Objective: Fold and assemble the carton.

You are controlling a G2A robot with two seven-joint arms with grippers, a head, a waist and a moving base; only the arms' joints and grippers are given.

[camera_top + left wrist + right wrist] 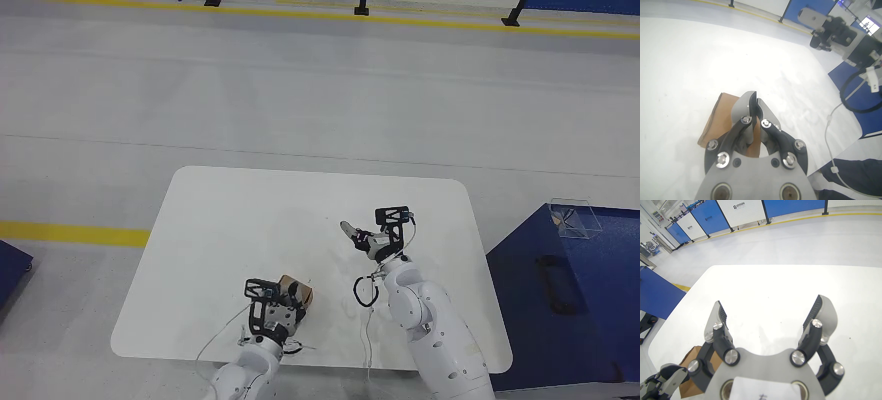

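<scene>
Carton lower centre of top view, near table lower edge, under left gripper, pressed together, nothing visible between pads. Right gripper spread, well apart, mid-frame. Risk: sliding off that edge if pushed unbraced.

One carton, so far as its half-covered shape shows; one counter; two end effectors: the left end effector and the right end effector.
</scene>
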